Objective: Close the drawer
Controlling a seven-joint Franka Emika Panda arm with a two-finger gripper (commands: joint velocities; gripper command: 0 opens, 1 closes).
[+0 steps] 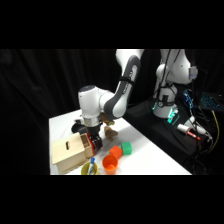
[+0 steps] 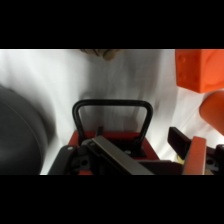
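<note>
One pale wooden box (image 1: 70, 152) sits near the front left of your white worktop (image 1: 150, 157), and the drawer (image 1: 90, 145) shows at its right end as a red-trimmed front, pulled out a little from the box. Your pincer (image 1: 93, 139) hangs right at that front, just beside or touching it; from the side you cannot tell which. In the wrist view the dark wire handle (image 2: 112, 116) arches up just ahead of the black linkage, with the red trim (image 2: 111, 136) directly beneath it. The pincer is wide open. Just right of the box lie an orange cup (image 1: 109, 163), an orange block (image 1: 115, 151) and a green block (image 1: 126, 147), all close together on the worktop.
</note>
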